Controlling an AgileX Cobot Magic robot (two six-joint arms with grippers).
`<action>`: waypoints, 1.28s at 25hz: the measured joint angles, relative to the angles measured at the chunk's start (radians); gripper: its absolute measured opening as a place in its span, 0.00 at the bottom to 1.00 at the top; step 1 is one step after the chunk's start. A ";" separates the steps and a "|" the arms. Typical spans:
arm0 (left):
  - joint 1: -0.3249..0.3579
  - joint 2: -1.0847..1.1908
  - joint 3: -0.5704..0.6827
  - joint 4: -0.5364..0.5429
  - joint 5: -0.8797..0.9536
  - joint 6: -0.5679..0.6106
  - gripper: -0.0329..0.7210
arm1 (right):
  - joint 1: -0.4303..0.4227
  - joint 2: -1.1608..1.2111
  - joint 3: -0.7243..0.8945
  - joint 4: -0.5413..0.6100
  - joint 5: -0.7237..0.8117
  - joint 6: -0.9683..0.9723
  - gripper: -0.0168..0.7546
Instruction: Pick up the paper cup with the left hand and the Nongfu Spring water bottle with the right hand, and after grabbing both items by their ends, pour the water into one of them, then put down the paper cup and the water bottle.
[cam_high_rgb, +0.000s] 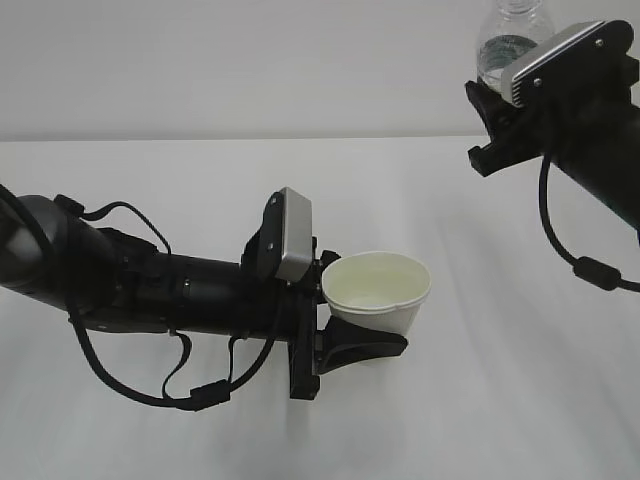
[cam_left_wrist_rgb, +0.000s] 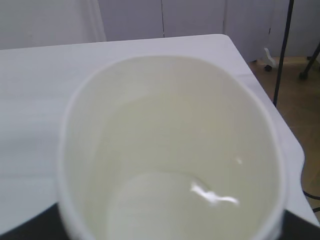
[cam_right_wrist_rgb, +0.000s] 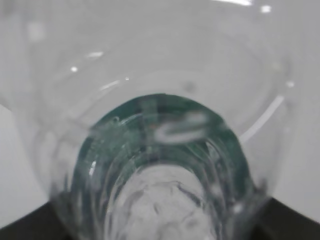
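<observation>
You had the left hand (cam_high_rgb: 365, 345) clamped low on the paper cup (cam_high_rgb: 377, 292), mouth upward above the table (cam_high_rgb: 150, 180) to catch water, while the right hand (cam_high_rgb: 492, 125) gripped the Nongfu Spring water bottle (cam_high_rgb: 510, 40) upright, well apart, upper right.

Nongfu Spring water bottle (cam_high_rgb: 512, 38) top cut off by frame.

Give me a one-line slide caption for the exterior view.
Left gripper holds the paper cup upright above the white table; right gripper holds the water bottle raised, apart from it.
</observation>
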 joint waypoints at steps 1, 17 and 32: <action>0.000 0.000 0.000 0.000 0.002 0.000 0.57 | 0.000 0.000 0.004 0.007 0.000 0.013 0.58; 0.000 0.000 0.000 0.000 0.002 0.000 0.57 | 0.000 0.000 0.009 0.135 0.041 0.170 0.58; 0.000 0.000 0.000 0.000 0.007 0.000 0.57 | 0.000 0.000 0.009 0.294 0.121 0.176 0.58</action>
